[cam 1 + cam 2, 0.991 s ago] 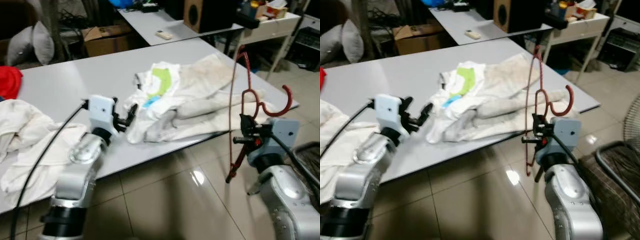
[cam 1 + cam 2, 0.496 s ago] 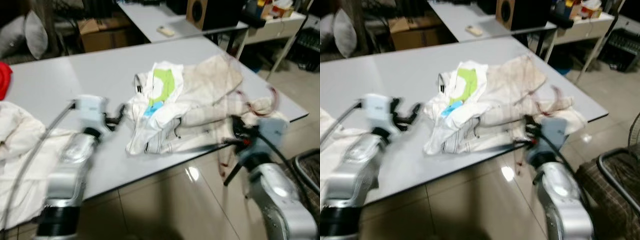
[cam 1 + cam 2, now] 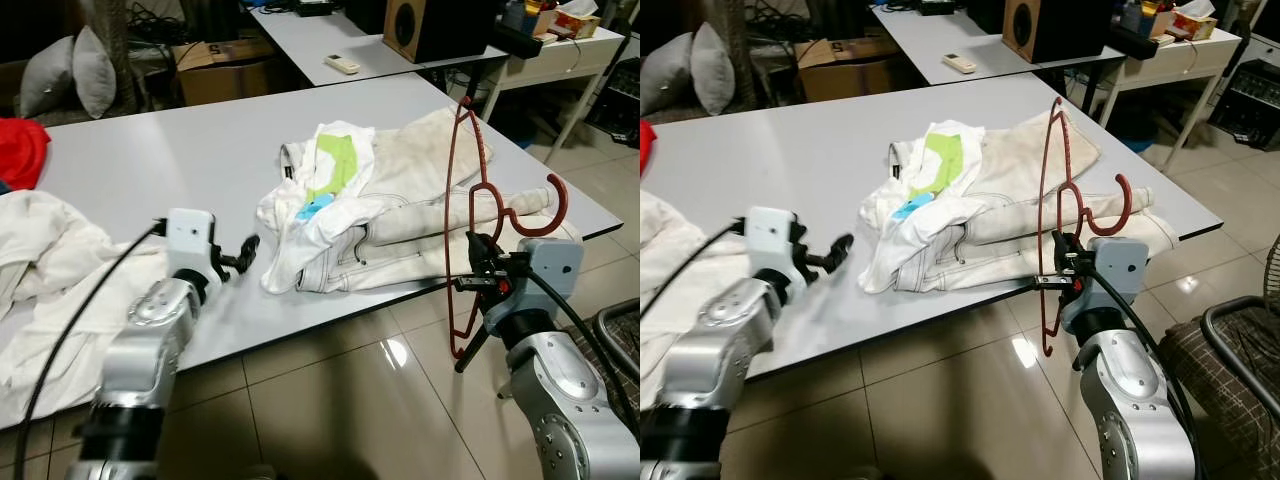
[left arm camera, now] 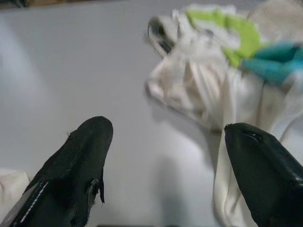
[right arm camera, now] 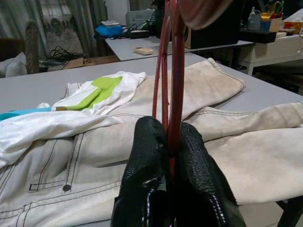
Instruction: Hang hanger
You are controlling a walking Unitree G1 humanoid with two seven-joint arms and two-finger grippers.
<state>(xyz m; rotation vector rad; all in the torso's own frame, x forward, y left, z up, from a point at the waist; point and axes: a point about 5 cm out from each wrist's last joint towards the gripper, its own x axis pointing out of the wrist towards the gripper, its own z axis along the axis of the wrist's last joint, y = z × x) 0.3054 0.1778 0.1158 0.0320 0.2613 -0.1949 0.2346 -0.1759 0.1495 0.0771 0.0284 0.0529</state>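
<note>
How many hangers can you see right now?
1: the red hanger held upright in the right gripper at the table's near edge. Others may lie under the clothes.

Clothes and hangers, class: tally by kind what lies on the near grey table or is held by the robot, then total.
Hanger: 1
Jeans: 1
White-green shirt: 1
White cloth: 1
Red cloth: 1
Total: 5

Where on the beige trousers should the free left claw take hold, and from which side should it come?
A judgement: grip the near fold of the beige trousers, which bunches up beside the table edge. Come in low from the robot's left, where the open left claw already points towards the white-green shirt, which lies between it and the trousers.
</note>
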